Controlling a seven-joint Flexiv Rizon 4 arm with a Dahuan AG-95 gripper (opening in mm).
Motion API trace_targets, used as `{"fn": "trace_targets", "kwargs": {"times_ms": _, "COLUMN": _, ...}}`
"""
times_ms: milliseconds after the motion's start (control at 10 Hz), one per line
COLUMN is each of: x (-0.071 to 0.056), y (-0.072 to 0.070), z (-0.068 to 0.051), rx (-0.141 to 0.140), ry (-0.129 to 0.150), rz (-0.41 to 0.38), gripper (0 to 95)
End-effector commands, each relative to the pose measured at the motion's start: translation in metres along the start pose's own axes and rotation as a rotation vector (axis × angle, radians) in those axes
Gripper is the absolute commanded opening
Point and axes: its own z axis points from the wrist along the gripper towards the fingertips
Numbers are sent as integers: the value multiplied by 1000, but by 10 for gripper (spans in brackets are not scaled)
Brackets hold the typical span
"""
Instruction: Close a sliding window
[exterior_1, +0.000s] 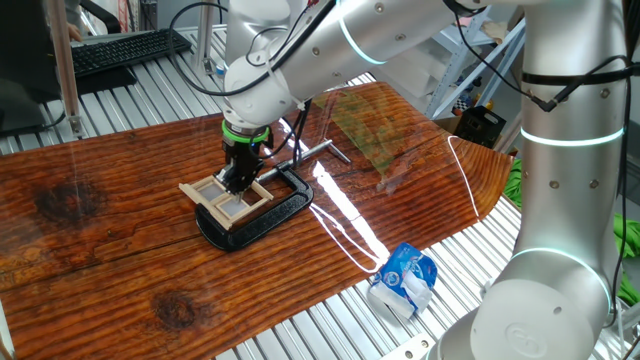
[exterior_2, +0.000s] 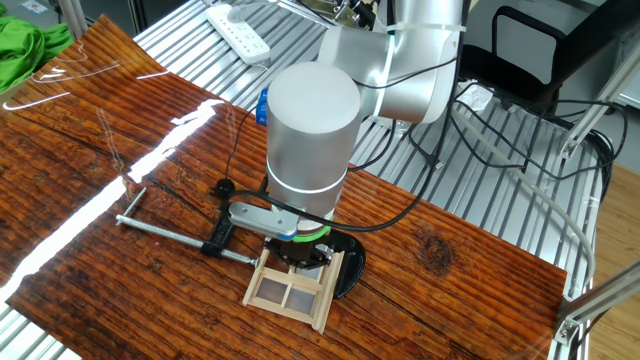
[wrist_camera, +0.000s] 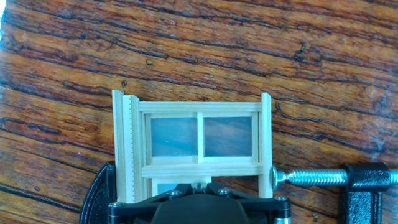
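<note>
The sliding window (wrist_camera: 199, 137) is a small pale-wood frame with panes split by thin bars. It lies flat on the brown wooden board, held by a black C-clamp (wrist_camera: 364, 186). It also shows in one fixed view (exterior_1: 228, 196) and in the other fixed view (exterior_2: 290, 290). My gripper (wrist_camera: 199, 185) points straight down onto the near part of the window, with its fingers close together and only a thin slit between them. It shows over the window in both fixed views (exterior_1: 236, 183) (exterior_2: 300, 258). The fingertips themselves show below the hand in one fixed view.
The C-clamp's screw handle (exterior_2: 165, 232) sticks out across the board. A blue-and-white bag (exterior_1: 405, 280) lies off the board's edge on the slatted metal table. A keyboard (exterior_1: 130, 50), a power strip (exterior_2: 240, 30) and a green cloth (exterior_2: 25, 50) lie further off.
</note>
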Motion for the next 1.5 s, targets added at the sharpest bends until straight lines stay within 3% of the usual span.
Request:
{"fn": "trace_targets", "kwargs": {"times_ms": 100, "x": -1, "y": -1, "z": 2, "rx": 2, "ry": -1, "rz": 0, "gripper": 0}}
{"fn": "trace_targets", "kwargs": {"times_ms": 1500, "x": -2, "y": -12, "z": 1, "rx": 29, "ry": -10, "rz": 1, "gripper": 0}}
